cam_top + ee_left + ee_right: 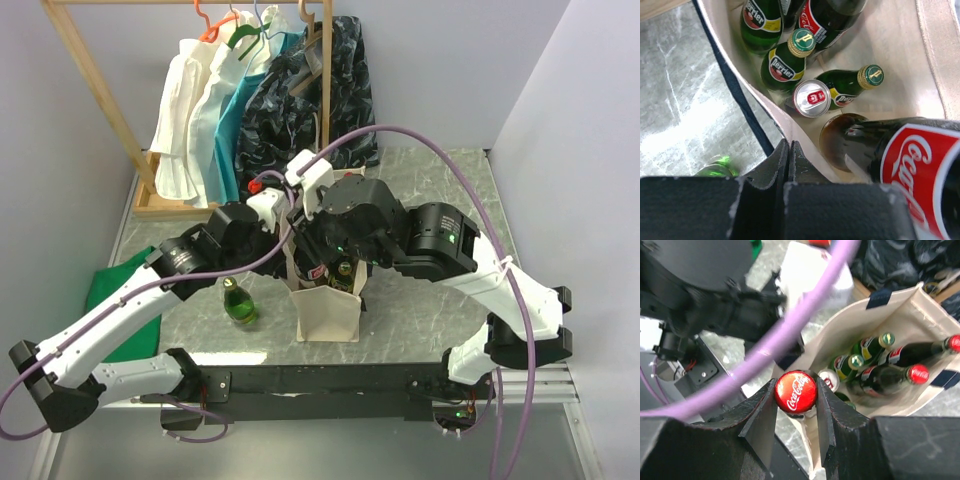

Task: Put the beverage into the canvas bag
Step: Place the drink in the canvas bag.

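Two sets of jaws meet at the canvas bag [328,315] on the surface [420,310]. We see the left jaws pinched shut on its navy rim. The right jaws, partly open, clamp the Coca-Cola bottle [920,160] at the cap, its base inside the crowded mouth, just beside the rim.

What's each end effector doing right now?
Left end effector: closed, pinching the canvas bag at its rim.
Right end effector: closed on the Coca-Cola bottle at its cap.

The top camera looks down from high behind the bases over the whole table [460,180], while both wrist cameras peer closely down into the canvas bag [900,50], their shared ground.
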Controlling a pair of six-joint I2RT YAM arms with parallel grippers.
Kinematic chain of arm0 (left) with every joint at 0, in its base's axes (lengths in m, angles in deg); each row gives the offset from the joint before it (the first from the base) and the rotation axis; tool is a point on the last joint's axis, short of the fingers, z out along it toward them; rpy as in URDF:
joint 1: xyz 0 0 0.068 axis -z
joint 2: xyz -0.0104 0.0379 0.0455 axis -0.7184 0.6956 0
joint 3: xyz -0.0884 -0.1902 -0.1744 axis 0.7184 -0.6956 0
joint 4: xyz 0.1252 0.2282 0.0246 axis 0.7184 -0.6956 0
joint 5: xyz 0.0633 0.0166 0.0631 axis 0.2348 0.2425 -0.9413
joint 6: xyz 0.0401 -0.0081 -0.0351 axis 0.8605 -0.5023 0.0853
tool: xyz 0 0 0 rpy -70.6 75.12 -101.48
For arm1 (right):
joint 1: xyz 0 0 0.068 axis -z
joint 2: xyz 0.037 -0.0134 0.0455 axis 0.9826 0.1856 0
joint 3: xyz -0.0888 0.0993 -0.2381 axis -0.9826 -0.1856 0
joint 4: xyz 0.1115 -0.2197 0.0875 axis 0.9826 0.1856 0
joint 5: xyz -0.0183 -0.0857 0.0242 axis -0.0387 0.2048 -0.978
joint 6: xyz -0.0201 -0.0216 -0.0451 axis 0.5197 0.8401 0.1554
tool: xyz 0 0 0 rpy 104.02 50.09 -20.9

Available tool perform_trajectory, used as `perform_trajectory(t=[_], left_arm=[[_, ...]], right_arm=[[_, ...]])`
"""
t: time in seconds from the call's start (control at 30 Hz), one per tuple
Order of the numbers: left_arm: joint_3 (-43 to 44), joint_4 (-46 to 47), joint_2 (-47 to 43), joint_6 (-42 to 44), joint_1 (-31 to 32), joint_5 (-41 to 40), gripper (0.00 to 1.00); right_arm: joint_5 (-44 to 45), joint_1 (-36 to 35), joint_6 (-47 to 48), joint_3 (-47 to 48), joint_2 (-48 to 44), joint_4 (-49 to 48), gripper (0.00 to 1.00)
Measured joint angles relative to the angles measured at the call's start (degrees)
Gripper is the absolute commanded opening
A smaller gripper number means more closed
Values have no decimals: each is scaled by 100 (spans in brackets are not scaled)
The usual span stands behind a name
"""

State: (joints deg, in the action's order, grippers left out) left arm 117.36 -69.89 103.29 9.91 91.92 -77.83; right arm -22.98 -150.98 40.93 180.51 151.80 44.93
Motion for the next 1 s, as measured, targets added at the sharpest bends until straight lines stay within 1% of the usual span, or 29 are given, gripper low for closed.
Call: perform_trajectory(t=[0.1, 0.43, 0.63, 0.87, 1.0], left_arm=[[-131, 90, -140, -13, 11, -76, 1], [-302, 186, -396, -44, 22, -243, 1], [-398, 229, -501, -105, 22, -254, 9], [-522, 439, -601, -221, 22, -229, 4], [-560, 496, -629, -278, 22, -192, 3]], right_arm=[[0, -9, -66, -201, -133, -13, 0], [2, -7, -186, -227, -282, -94, 0], [0, -9, -219, -459, -323, -188, 0], [-13, -9, -358, -992, -400, -393, 0], [-42, -9, -457, -1228, -476, -446, 0]])
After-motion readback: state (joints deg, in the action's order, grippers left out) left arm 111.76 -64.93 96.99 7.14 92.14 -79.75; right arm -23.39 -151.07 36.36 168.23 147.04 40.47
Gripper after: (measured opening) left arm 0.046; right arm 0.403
